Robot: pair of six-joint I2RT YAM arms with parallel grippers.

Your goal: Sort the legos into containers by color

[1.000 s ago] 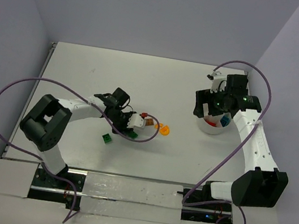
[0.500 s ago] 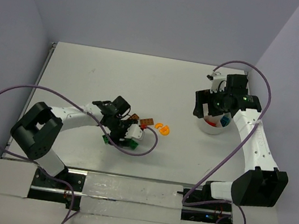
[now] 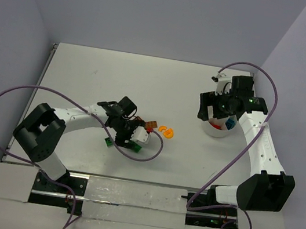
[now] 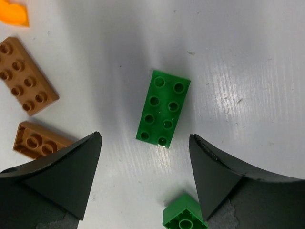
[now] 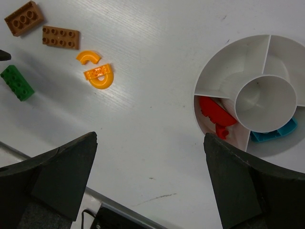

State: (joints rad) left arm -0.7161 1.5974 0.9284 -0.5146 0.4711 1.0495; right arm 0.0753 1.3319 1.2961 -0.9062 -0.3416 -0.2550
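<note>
The left jaws stand wide apart, low over the white worktop point(image 3: 147, 78), gripping nothing. From their left finger across to their right, the left wrist view shows five legos. An orange piece point(image 4: 13, 12) lies far ahead, out beyond the left finger. A flat brown plate point(image 4: 24, 75) with eight studs lies ahead of that finger. A brown brick point(image 4: 40, 141) lies right at that finger's edge. A green brick point(image 4: 163, 109), two studs by four, lies flat in the middle of the gap, just ahead of the tips and touching neither finger. A small green brick point(image 4: 184, 217) sits deeper in the gap, close by the right finger; whether it touches cannot be told. The right jaws are likewise spread wide and hold nothing, hanging above the worktop. In the right wrist view two orange curved pieces point(image 5: 99, 76) lie ahead of their left finger, and the white bowl point(image 5: 228, 71) lies ahead of their right finger. The bowl is divided into wedge compartments around a round middle cup. The wedge facing the gap between the jaws holds red legos point(image 5: 217, 114). The next wedge, nearest the right finger, holds a teal piece point(image 5: 274, 134).
</note>
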